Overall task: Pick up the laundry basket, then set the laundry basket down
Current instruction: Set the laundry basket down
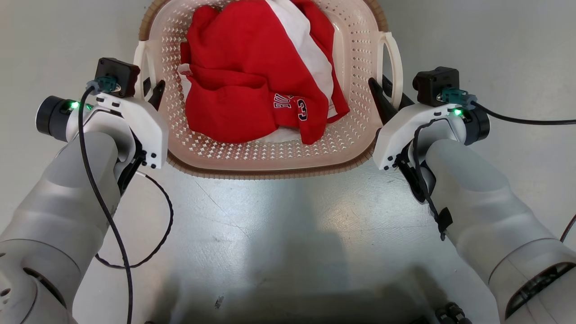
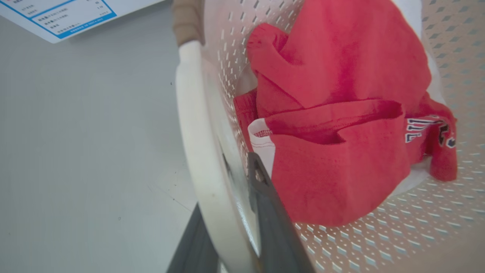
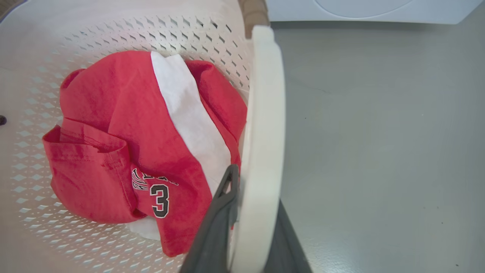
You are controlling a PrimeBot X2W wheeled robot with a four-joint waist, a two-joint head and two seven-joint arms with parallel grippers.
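Both grippers are clamped on the side handles of the laundry basket (image 1: 270,170).

The left gripper (image 1: 150,92) pinches the basket's left loop handle (image 1: 140,67), one dark finger on its basket side and one on its outer side. The right gripper (image 1: 382,96) grips the right loop handle (image 1: 393,63) the same way. The basket sits level between the two arms, over the grey floor (image 1: 288,225). I cannot tell whether it is touching the floor or lifted. A crumpled red and white jersey (image 1: 243,76) lies inside the basket, with a number 3 on it.
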